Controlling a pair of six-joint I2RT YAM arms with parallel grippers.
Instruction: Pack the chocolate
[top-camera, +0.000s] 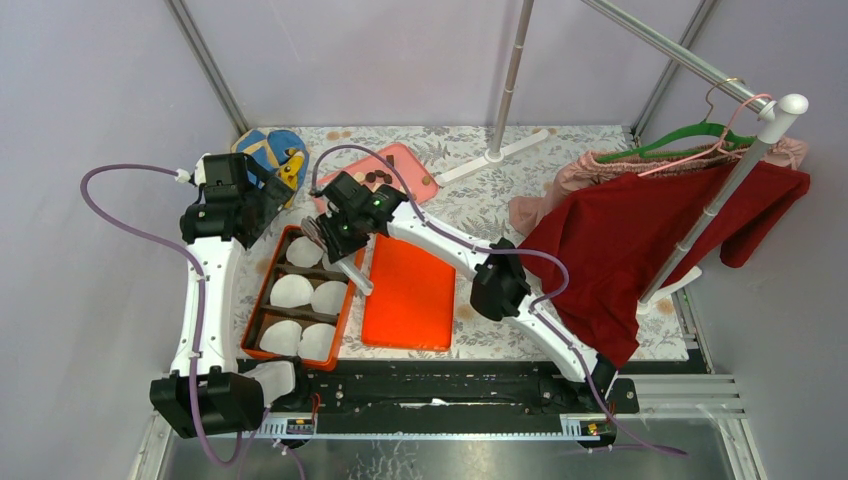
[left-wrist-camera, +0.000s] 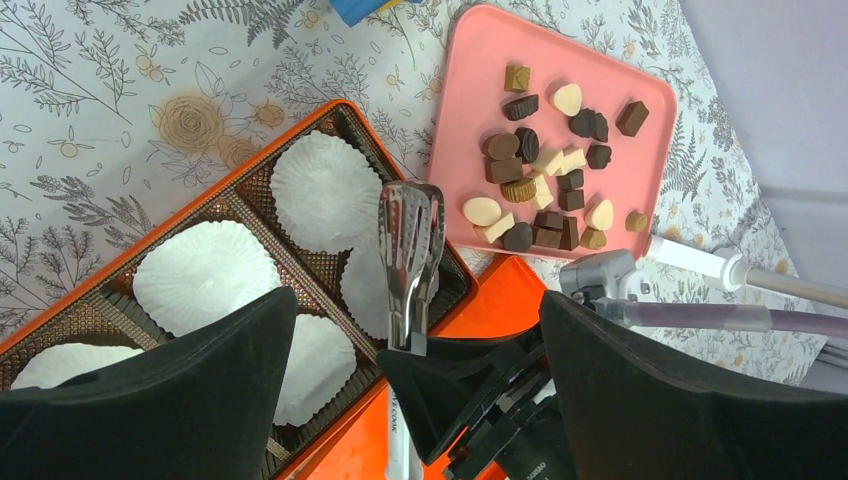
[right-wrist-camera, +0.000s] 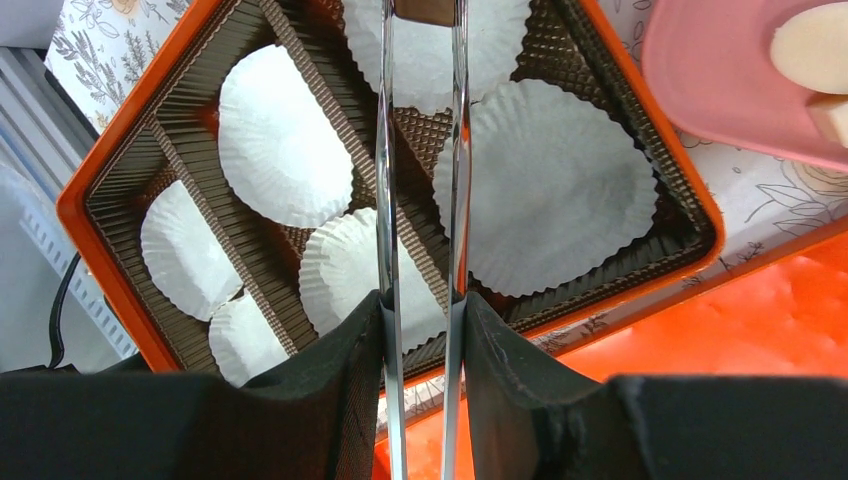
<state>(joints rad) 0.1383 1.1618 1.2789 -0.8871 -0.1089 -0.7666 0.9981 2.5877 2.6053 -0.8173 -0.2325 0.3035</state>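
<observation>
My bench (top-camera: 480, 200) wears a cloth printed with grey ferns and tan roses. A red garment (top-camera: 620, 240) hangs limp from a rail at the right of the top view. A flat, glossy orange lid (top-camera: 408, 295) lies at centre. Just left of it sits the oblong orange box (right-wrist-camera: 100, 240), lined in brown waffle-textured plastic with ridged dividers. Round, pleated white paper liners (right-wrist-camera: 285, 130) sit in its compartments.

The rounded-square pink tray (left-wrist-camera: 470, 90) fills the upper right of the left wrist view. The chocolate (left-wrist-camera: 545, 170) lies on it in a loose cluster of dark, tan and cream pieces, squarish, domed and fluted.

My right hand (right-wrist-camera: 422, 340) is clamped on polished steel tongs (left-wrist-camera: 408, 250), whose slotted tips hang over the box. There is small print on the handle that I cannot read. My left hand (left-wrist-camera: 418, 300) is spread wide and grips nothing.
</observation>
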